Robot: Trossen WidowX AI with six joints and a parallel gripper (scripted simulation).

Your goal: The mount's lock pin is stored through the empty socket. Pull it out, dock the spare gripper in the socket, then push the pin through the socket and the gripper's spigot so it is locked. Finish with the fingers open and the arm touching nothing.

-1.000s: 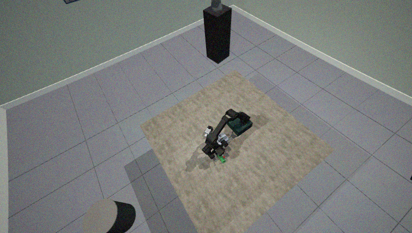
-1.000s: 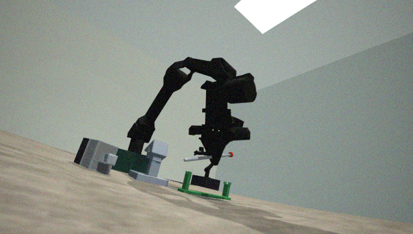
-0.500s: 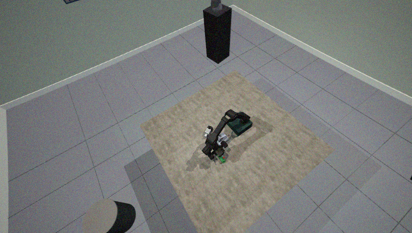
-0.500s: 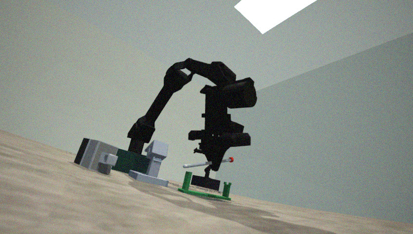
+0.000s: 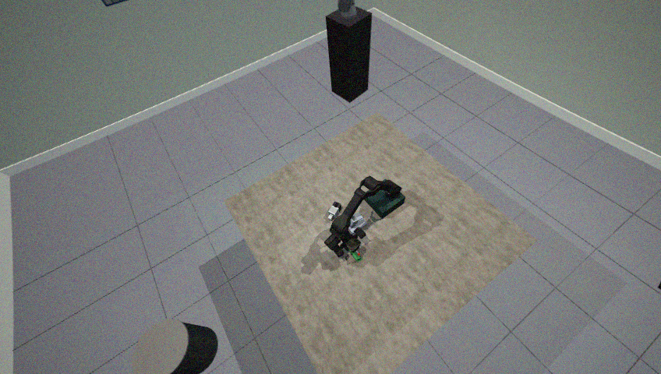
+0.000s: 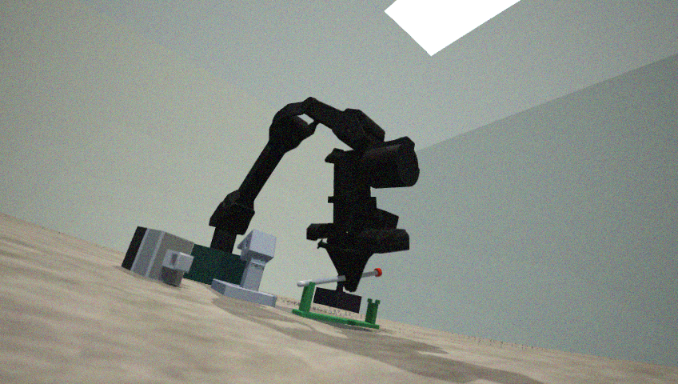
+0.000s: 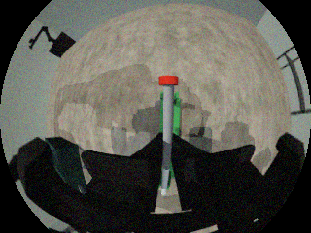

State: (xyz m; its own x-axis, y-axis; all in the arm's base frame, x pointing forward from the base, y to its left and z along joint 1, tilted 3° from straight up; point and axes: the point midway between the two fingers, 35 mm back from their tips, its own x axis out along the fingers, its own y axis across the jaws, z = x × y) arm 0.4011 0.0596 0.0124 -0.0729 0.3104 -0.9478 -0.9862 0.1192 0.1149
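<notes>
My gripper points down, shut on the grey lock pin with its red head. The pin is tilted, head end higher. Its plain end is at the top of one post of the green rack; I cannot tell if they touch. The head is above the notched post. The pale blue-grey mount stands upright, with no pin visible in its socket head. The spare gripper, a grey box with a black end and a small spigot block, lies apart from the mount.
The arm's dark green base is behind the mount. All stands on a beige mat. A tall black pedestal stands beyond the mat, and a round stool-like object is at the lower left of the top view.
</notes>
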